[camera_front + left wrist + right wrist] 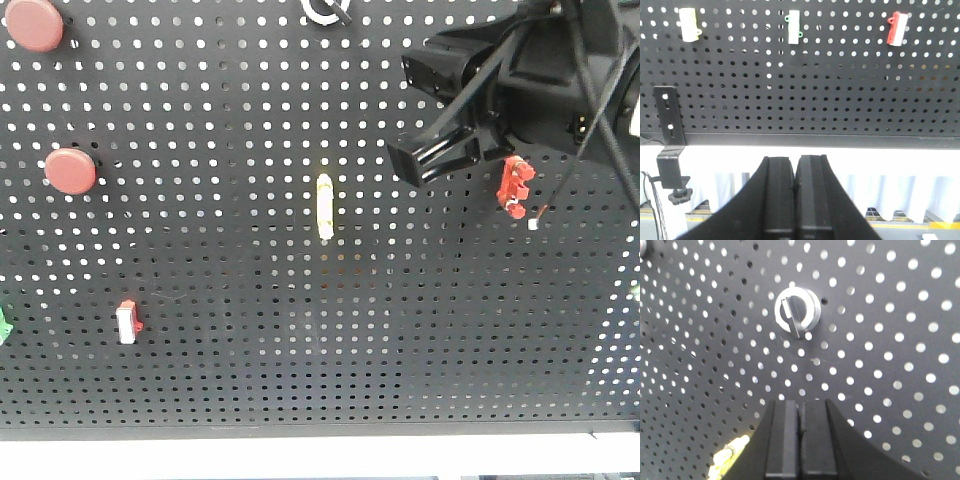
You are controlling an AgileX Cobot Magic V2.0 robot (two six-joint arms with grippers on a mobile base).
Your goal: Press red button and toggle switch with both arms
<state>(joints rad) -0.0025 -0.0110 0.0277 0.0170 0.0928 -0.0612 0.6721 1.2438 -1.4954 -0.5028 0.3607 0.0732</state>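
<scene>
Two round red buttons (70,171) (35,25) sit at the left of the black pegboard (250,380). A yellow-white toggle switch (325,205) is mounted mid-board. The black right arm reaches in from the upper right, its gripper (425,163) just off the board. In the right wrist view this gripper (800,407) is shut and empty, below a silver rotary switch (796,314) and apart from it. The left gripper (795,162) is shut on nothing, below the board's lower edge (800,140); it does not show in the front view.
A red-and-white switch (127,322) sits low on the left, and a red clip (515,187) is beside the right arm. The left wrist view has three small switches: cream (690,25), white-green (794,26), red (897,28). A black bracket (667,135) holds the board's lower edge.
</scene>
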